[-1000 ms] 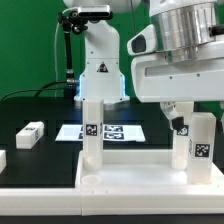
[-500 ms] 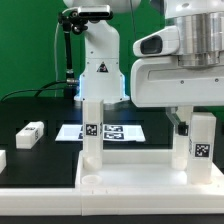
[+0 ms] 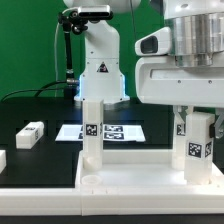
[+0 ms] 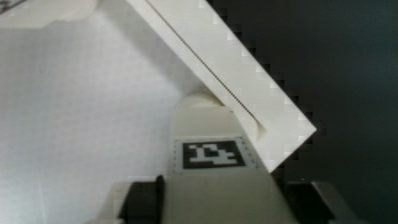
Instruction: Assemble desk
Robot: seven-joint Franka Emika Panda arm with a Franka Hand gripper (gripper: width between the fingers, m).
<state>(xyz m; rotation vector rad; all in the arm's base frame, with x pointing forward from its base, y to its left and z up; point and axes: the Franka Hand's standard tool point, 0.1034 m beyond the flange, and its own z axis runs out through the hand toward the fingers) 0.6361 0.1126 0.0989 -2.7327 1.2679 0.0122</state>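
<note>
The white desk top (image 3: 130,170) lies at the front of the table with its rim up. One tagged square leg (image 3: 92,130) stands upright in its socket on the exterior view's left. A second tagged leg (image 3: 197,145) stands on the right corner of the top. My gripper (image 3: 190,112) is above it, shut on its upper part. In the wrist view the fingers (image 4: 144,200) press both sides of this leg (image 4: 217,160), with the desk top's rim (image 4: 222,70) running below.
A loose tagged leg (image 3: 30,134) lies on the black table at the exterior view's left, and another white part (image 3: 3,160) sits at the left edge. The marker board (image 3: 118,131) lies behind the desk top. The white robot base (image 3: 98,60) stands at the back.
My gripper has closed on the right leg, which already stood on the desk top corner. The left leg has not moved.
</note>
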